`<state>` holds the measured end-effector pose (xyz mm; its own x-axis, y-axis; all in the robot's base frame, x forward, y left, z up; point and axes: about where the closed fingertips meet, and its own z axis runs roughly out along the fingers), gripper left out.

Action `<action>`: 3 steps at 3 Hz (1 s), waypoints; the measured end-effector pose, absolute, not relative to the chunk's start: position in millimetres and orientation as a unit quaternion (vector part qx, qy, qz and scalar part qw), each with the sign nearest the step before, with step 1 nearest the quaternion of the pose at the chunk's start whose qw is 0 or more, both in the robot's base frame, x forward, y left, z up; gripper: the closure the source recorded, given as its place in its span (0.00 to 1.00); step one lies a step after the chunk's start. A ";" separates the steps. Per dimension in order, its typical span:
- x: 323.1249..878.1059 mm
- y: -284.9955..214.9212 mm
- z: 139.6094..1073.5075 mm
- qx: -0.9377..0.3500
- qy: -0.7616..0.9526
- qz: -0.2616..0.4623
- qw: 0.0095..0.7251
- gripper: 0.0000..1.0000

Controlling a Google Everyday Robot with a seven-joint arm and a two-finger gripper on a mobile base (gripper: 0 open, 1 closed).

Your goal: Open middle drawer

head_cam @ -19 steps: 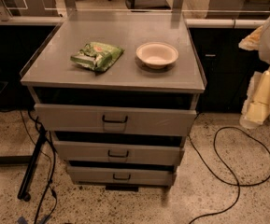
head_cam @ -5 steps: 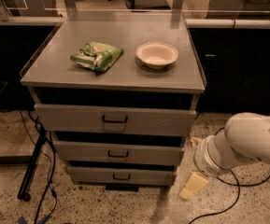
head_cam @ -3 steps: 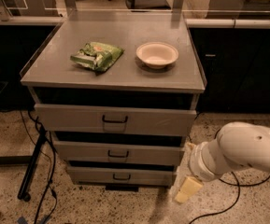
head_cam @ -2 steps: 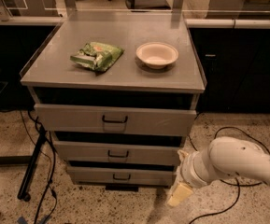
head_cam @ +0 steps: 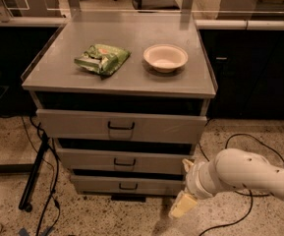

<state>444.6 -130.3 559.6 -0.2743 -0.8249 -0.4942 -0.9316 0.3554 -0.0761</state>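
The middle drawer [head_cam: 127, 161] is the second of three grey metal drawers in the cabinet, with a small dark bracket handle [head_cam: 125, 162] at its centre. It sits about flush with the drawers above and below. My gripper [head_cam: 183, 204] hangs low at the cabinet's lower right corner, by the bottom drawer's right end, below and to the right of the middle drawer's handle. It touches no handle. The white arm [head_cam: 249, 173] reaches in from the right.
A taller top drawer [head_cam: 122, 126] and a lowest drawer [head_cam: 127, 185] flank the middle one. On the cabinet top lie a green bag [head_cam: 102, 59] and a white bowl [head_cam: 165, 57]. Black cables [head_cam: 240, 146] run over the floor at right; a dark stand leg [head_cam: 36, 173] leans at left.
My arm has come down from the upper right and moved left along the floor, bringing the gripper from right of the cabinet to its lower right corner. The drawers have not moved.
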 end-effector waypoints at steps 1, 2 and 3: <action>465.8 -99.5 510.9 -0.550 0.783 0.137 0.256 0.00; 465.9 -98.5 508.6 -0.549 0.783 0.138 0.257 0.00; 470.8 -90.4 496.9 -0.547 0.785 0.133 0.257 0.00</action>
